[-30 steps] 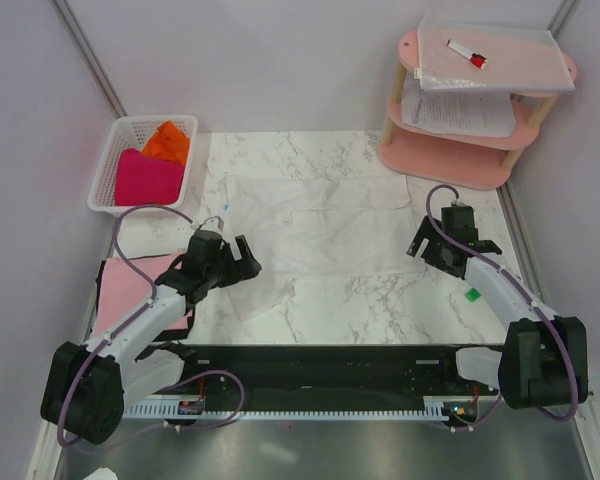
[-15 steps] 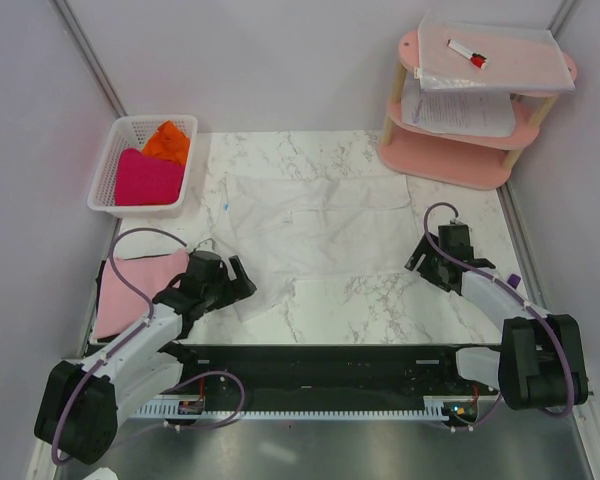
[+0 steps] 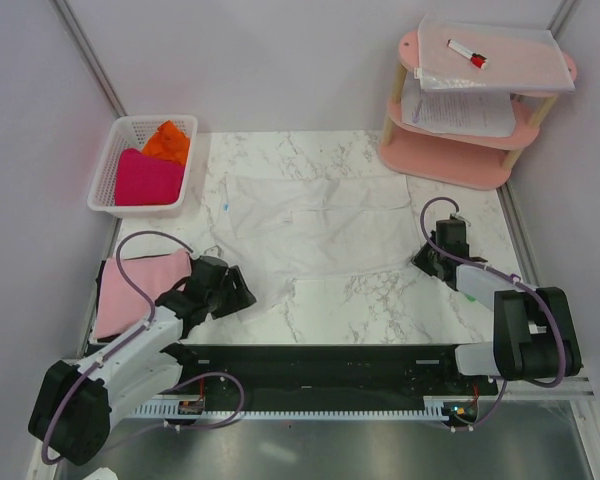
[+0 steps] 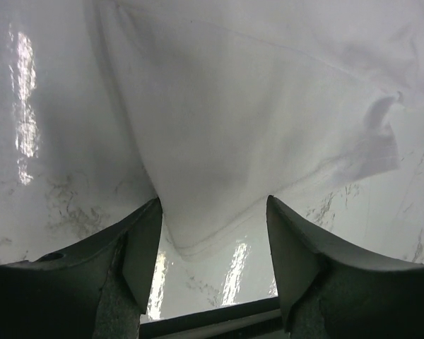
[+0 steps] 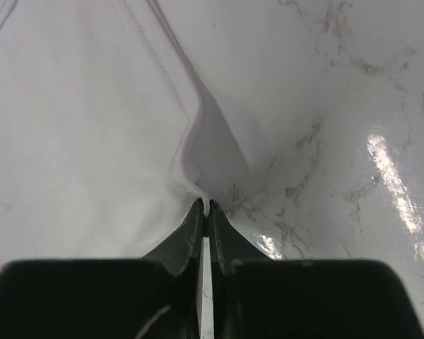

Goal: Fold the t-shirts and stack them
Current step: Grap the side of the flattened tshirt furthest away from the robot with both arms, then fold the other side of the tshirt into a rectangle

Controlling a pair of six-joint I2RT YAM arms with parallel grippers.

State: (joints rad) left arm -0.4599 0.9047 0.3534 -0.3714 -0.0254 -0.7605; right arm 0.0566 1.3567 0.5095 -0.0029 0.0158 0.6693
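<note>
On the marble bench (image 3: 370, 300), I've lowered both arms: right claw (image 5: 206, 206), open a second ago, pinches the white t-shirt (image 3: 310, 215) hem; left claw (image 4: 212, 212) straddles a corner, jaws apart.

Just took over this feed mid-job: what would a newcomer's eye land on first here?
The white t-shirt spread flat mid-table, its right edge pinched in the shut right tool, while the open left tool straddles its near-left corner. Far left, a white basket holds a magenta t-shirt and an orange t-shirt.
</note>
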